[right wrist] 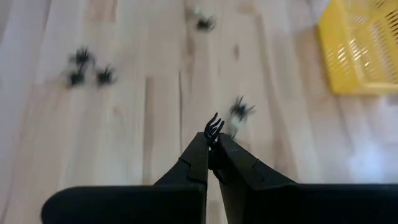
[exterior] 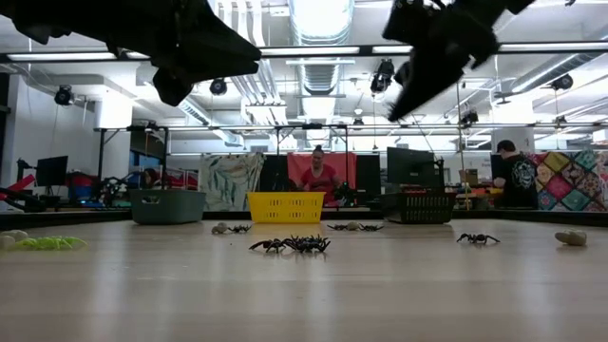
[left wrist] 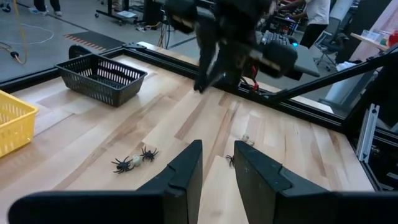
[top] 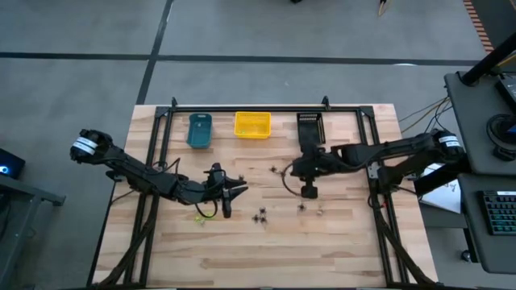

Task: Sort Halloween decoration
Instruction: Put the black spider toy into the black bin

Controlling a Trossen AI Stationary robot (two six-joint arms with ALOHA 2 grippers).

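Right tool [right wrist: 212, 142] apparently pinching a black spider [right wrist: 214, 127] above table.

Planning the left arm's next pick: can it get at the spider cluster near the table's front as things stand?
Probably yes. The left gripper hangs above the table with jaws open, the spider cluster lies just beyond it on bare wood, and nothing stands between. The right gripper is off to the side.
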